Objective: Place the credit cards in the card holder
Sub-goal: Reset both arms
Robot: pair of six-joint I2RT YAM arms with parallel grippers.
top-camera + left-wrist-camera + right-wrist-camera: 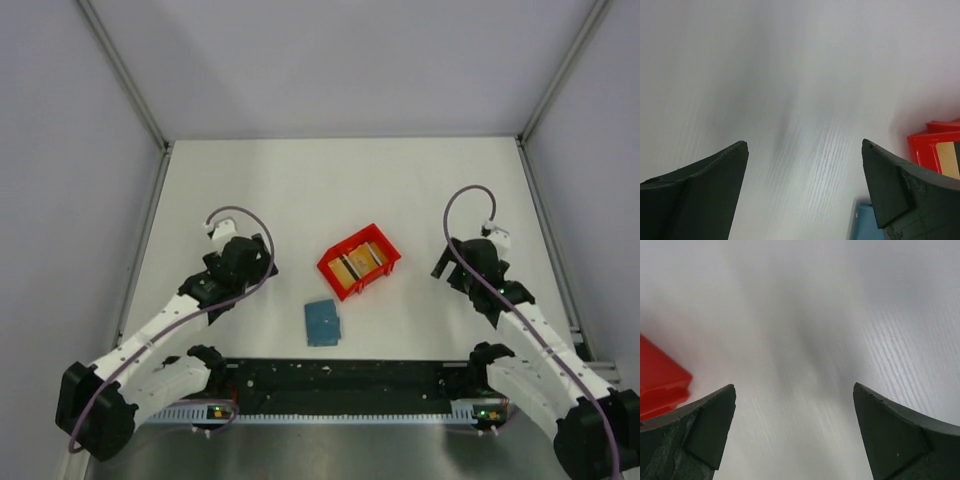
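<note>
Top external view: the credit cards [358, 262] lie in a red bin [332, 267] at mid-worktop [300, 190], with the teal card holder [322, 322] flat near its front corner, not touching. The left gripper [805, 146] and right gripper [794, 388] hover to either side, both spread wide and empty. The cards look light, stiff and slick; pinching one across an exposed edge seems the surest hold.

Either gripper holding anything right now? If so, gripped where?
Nothing held. The left gripper and the right gripper both stand open over bare table; the credit cards lie in the red bin, the card holder flat on the table.
</note>
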